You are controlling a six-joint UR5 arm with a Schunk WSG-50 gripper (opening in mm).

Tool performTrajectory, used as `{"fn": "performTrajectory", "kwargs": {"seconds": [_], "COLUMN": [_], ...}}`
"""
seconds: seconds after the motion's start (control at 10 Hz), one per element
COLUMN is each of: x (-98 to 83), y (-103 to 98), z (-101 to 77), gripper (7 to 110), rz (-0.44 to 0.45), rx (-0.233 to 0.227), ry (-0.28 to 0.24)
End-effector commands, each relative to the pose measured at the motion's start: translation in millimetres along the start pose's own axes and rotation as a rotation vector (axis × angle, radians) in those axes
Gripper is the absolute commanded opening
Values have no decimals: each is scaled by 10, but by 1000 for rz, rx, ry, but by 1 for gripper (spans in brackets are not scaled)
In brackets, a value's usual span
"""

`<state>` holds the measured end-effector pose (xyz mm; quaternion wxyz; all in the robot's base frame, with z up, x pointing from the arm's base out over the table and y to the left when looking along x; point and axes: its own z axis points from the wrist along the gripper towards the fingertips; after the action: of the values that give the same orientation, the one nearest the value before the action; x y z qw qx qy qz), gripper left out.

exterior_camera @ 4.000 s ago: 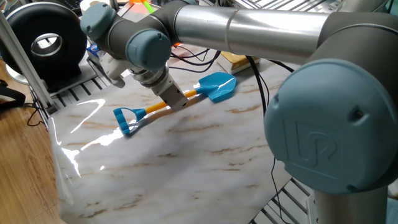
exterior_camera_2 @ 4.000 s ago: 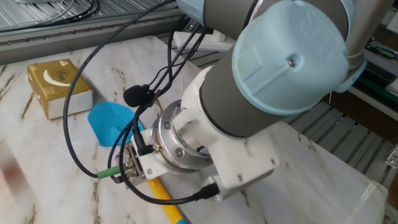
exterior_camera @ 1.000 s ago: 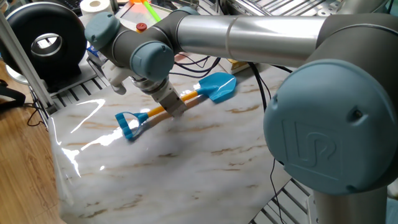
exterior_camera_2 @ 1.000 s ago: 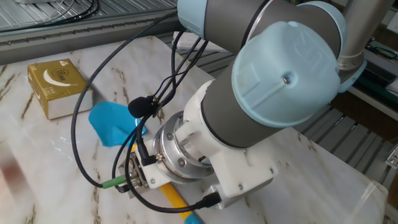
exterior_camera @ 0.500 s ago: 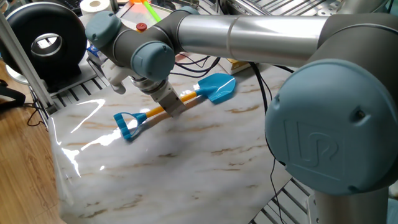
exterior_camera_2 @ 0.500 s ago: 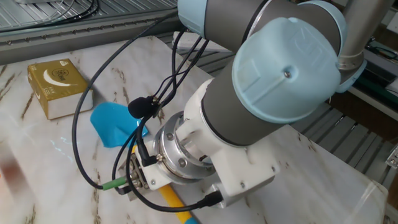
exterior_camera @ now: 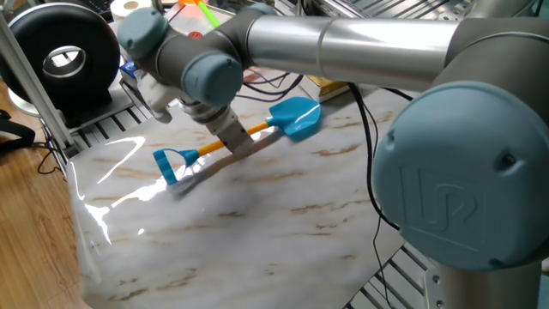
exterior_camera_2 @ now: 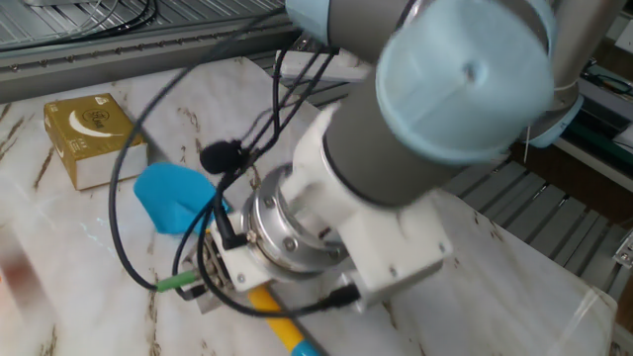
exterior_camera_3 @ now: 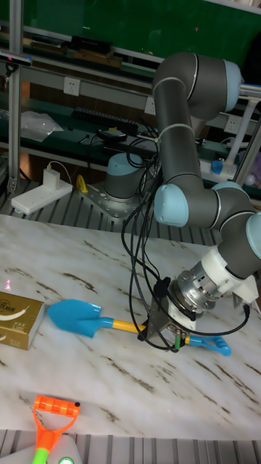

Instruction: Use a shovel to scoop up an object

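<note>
The shovel has a light-blue blade (exterior_camera: 294,118), an orange-yellow shaft (exterior_camera_3: 124,326) and a blue loop end (exterior_camera: 168,163). My gripper (exterior_camera: 237,142) is shut on the middle of the shaft, also seen in the tall fixed view (exterior_camera_3: 164,335). A shadow under the loop end suggests the shovel hangs a little above the marble table (exterior_camera: 257,223). The object, a tan-yellow block (exterior_camera_2: 91,138) with an oval mark, lies just beyond the blade tip (exterior_camera_2: 166,198). In the tall view the block (exterior_camera_3: 17,312) sits at the left edge, a short gap from the blade (exterior_camera_3: 75,317).
A thin green-and-orange stick tool (exterior_camera_3: 48,426) lies at the table's front edge. A black round device (exterior_camera: 60,53) stands off the table's corner. Cables (exterior_camera_2: 158,89) hang from my wrist over the blade. A white power strip (exterior_camera_3: 40,196) and my own arm's base (exterior_camera_3: 125,183) sit behind.
The gripper and shovel have shifted slightly, with the blade edging closer to the block. The arm is blurred with motion in the other fixed view.
</note>
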<state>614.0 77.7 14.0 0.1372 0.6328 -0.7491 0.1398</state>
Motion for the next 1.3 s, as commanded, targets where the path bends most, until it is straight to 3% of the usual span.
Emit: {"fn": "performTrajectory", "kwargs": {"seconds": [0.0, 0.2, 0.6, 1.0, 1.1, 1.2], "x": [62, 16, -49, 153, 103, 114], "y": [-119, -194, -346, -571, -562, -582], "z": [-233, -345, -430, -454, -439, -414], "gripper": [7, 7, 7, 7, 7, 7], "rz": [0, -20, 3, -38, -39, -35], "rx": [9, 15, 48, 60, 53, 58], "ry": [-50, -111, -179, -219, -258, -262]}}
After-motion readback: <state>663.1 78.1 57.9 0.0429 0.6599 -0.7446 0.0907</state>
